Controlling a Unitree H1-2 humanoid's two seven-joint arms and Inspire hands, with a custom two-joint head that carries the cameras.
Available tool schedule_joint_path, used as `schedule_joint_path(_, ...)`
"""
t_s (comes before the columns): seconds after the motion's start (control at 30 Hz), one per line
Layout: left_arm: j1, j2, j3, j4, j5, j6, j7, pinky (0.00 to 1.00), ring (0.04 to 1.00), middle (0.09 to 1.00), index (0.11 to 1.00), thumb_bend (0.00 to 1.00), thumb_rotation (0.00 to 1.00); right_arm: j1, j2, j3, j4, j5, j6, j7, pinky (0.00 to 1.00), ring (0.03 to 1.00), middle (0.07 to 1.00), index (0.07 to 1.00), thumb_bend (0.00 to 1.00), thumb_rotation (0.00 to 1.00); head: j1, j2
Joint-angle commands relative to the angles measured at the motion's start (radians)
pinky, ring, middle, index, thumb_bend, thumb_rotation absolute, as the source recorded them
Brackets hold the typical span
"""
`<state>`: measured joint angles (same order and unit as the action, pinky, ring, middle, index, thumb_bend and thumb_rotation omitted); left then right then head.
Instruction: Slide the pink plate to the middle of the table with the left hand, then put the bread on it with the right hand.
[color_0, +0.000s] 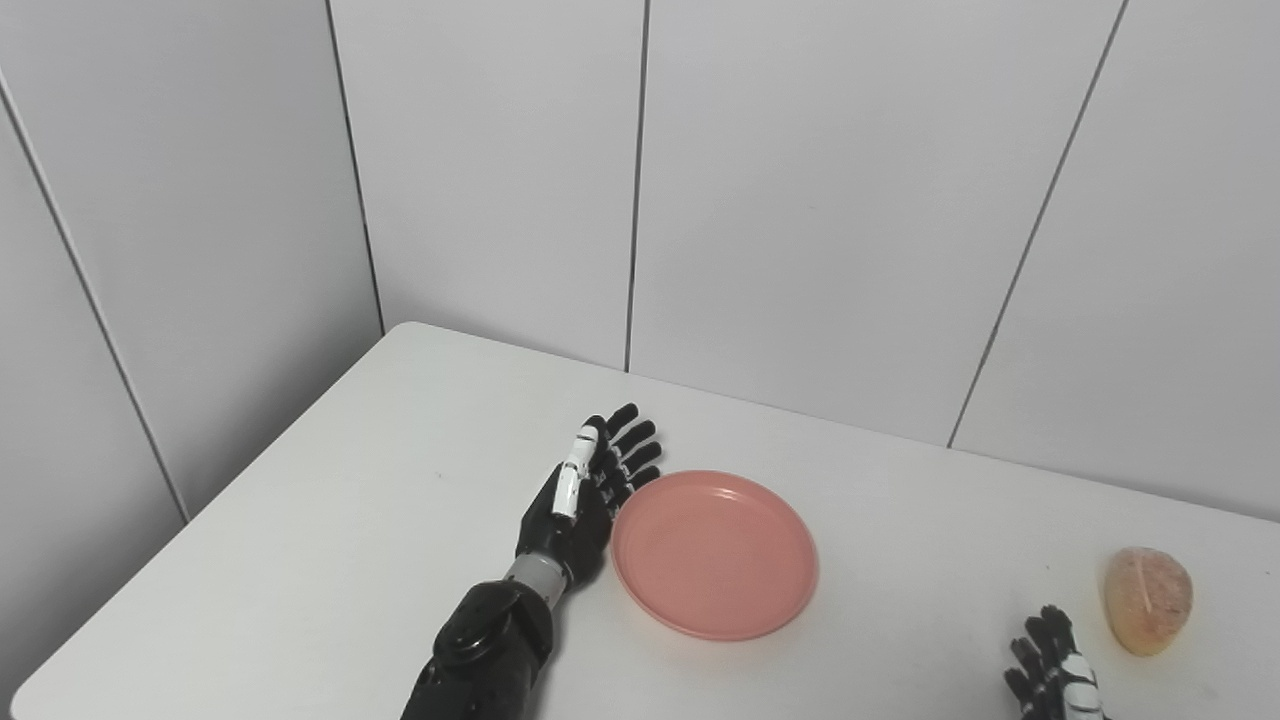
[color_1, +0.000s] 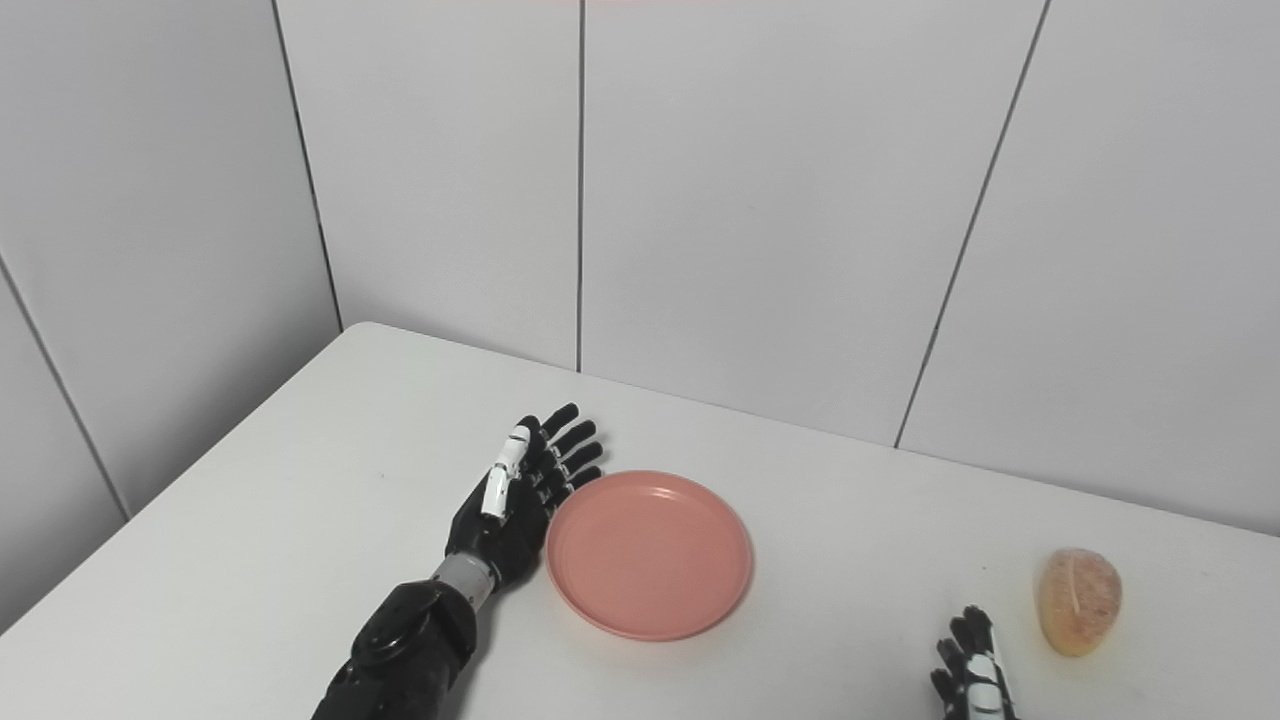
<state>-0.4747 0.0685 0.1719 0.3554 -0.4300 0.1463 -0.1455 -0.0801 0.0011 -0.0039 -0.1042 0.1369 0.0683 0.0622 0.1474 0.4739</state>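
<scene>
Left hand (color_0: 580, 500) flat, fingers spread, edge against pink plate (color_0: 714, 553) rim for sideways push. Plate sits left of mid-table. Bread (color_0: 1147, 599) far right; right hand (color_0: 1055, 675) beside it, half cropped, grip unclear.

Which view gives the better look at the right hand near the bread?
The right eye view: the right hand sits further inside the picture, fingers up, left of the bread. The left eye view shows about as much of it, nearer the corner. Neither shows its palm or grip.
</scene>
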Motion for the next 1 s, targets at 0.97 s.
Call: schedule_joint_path(0.97,0.158,-0.114,-0.092,-0.135,0.038,0.068,-0.007,0.93,0.921,0.923,0.903,0.37,1.00,-0.031,0.072,0.054,-0.074,-0.112,0.058,-0.067,0.98,0.959,0.966,0.962,0.34,1.00,-0.223,0.081)
